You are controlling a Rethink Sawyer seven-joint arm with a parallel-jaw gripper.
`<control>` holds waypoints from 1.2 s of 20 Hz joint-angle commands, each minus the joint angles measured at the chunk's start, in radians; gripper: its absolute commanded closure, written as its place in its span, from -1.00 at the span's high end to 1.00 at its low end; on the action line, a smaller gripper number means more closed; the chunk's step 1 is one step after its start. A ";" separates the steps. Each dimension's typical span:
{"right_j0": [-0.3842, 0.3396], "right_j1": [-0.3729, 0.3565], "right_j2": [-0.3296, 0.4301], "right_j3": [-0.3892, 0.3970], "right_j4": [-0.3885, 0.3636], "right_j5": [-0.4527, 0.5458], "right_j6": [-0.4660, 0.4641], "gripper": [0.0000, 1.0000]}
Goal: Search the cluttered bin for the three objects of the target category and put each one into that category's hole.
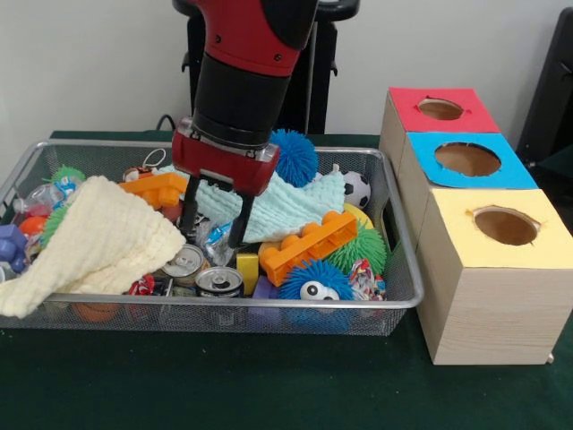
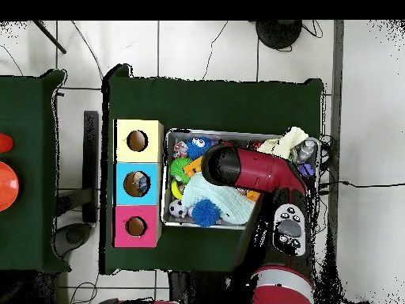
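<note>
Gripper (image 1: 214, 235) hangs low in the wire bin (image 1: 394, 296), fingers spread, gripping nothing, tips just above a crumpled plastic bottle and soda cans (image 1: 219, 280). Only the front view shows this; overhead the arm (image 2: 253, 170) covers the gripper and mid-bin. Front: cream cloth (image 1: 94, 242) left, light blue cloth (image 1: 286, 206) behind, orange block (image 1: 309, 246) right. Overhead alone shows something inside the blue box's hole (image 2: 137, 184); red (image 2: 136, 226) and yellow (image 2: 138, 141) holes look dark. Target category unclear.
</note>
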 commanded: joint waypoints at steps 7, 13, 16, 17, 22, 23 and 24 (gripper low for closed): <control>-0.089 0.059 0.113 0.083 0.017 -0.086 0.139 1.00; -0.125 0.059 0.158 0.104 0.016 -0.089 0.124 1.00; -0.129 0.057 0.165 0.111 0.011 -0.089 0.125 1.00; -0.133 0.055 0.169 0.117 0.011 -0.090 0.125 1.00; -0.139 0.050 0.180 0.126 0.010 -0.081 0.124 1.00; -0.142 0.048 0.185 0.130 0.011 -0.081 0.124 1.00; -0.146 0.046 0.190 0.134 0.011 -0.081 0.123 1.00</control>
